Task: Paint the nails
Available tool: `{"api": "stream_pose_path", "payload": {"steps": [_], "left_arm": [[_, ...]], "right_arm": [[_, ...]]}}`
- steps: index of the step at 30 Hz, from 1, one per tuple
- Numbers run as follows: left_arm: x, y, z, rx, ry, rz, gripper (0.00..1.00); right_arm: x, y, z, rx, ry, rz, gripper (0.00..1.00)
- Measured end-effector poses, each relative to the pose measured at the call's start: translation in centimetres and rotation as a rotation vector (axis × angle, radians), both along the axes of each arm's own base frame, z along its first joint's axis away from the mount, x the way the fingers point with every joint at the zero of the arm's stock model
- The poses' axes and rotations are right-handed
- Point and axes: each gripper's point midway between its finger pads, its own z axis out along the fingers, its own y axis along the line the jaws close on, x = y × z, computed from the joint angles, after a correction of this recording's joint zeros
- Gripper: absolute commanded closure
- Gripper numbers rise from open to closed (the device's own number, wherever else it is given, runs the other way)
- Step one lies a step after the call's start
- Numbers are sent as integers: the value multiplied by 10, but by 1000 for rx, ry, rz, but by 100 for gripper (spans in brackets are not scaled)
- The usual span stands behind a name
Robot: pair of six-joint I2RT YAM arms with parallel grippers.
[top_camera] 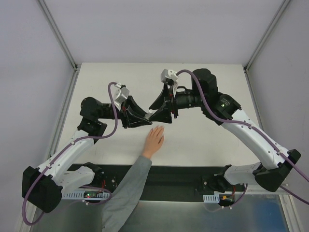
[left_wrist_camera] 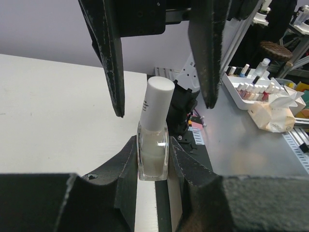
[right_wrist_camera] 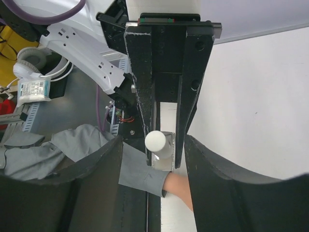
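Above the middle of the worktop [top_camera: 212,140], your two arms met tip to tip. Your left end effector [left_wrist_camera: 153,145] was closed tight on the bottle [left_wrist_camera: 153,162], with one pad on each side of the translucent whitish glass body. The white cap [left_wrist_camera: 160,96] stood free above the pads and pointed toward your right arm.

Your right end effector [left_wrist_camera: 165,108] was open. Its two fingers [left_wrist_camera: 110,63] straddled the cap, one on each side, with a visible gap between each finger and the cap. Neither finger touched it. From your right wrist camera, the round end of the cap faced the lens almost head-on, between the left arm's two long black fingers.

Just below the meeting point, the hand [top_camera: 155,137] lay flat on the worktop, palm down. Its grey sleeve [top_camera: 133,181] ran back toward the arm bases. Its fingers pointed away from the bases, toward the end effectors. The nails [top_camera: 158,127] were at the fingertips, near the bottle but apart from it, and were too small in the overhead view to make out one by one. Nothing touched the hand.

Off to the side, on a grey bench beyond the worktop's edge, a white tray [left_wrist_camera: 234,94] held a row of small bottles.
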Motion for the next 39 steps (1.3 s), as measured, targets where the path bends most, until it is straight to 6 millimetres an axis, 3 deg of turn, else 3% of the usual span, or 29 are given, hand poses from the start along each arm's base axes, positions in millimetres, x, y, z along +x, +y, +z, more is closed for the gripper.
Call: {"api": "stream_pose_path", "payload": {"steps": [6,13,18,29,33,35,39], "left_arm": [[-1,0,1,-4,5,-11,100],[-2,0,0,-1,17,-19,100],[-2,0,-4,5,29,-22,100],[5,3,-22,37,101,21,100],[20,5,-31,53,126,117,100],[31,8,-36,64,135,190,100],[30,11,-41,87,117,216,100]], "right_arm": [[-1,3,0,18,-7,32,59],[2,6,3,37,-20,42,86],[5,9,-1,42,-13,42,100],[15,13,-24,74,89,-52,100],[32,12,-33,77,145,-273,99],[42,12,-37,61,211,-513,99],[36,2,-45,38,291,-917,100]]}}
